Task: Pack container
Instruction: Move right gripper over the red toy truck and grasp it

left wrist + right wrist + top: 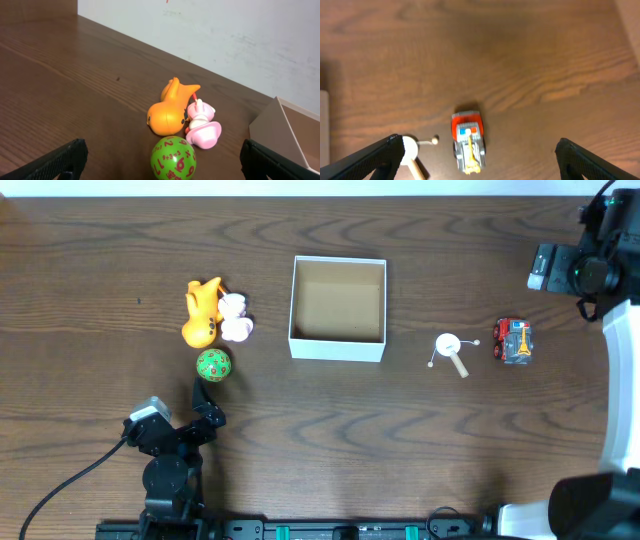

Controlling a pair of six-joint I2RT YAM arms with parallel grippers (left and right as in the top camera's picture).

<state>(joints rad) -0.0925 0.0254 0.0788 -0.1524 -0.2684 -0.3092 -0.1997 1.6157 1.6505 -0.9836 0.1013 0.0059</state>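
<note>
The container sits open and empty at mid-table, between my two arms. My left gripper has its jaws spread wide on nothing. The green ball lies just ahead of it, with the orange duck and pink toy touching each other just past that, and the box is off to its right. My right gripper, equally wide and empty, faces the red toy car, with the white-and-wood toy beside it on the box side. I judge both routes unobstructed.

Left arm black, with a black cable attached. Right arm black with white casing. Fingers matte black
</note>
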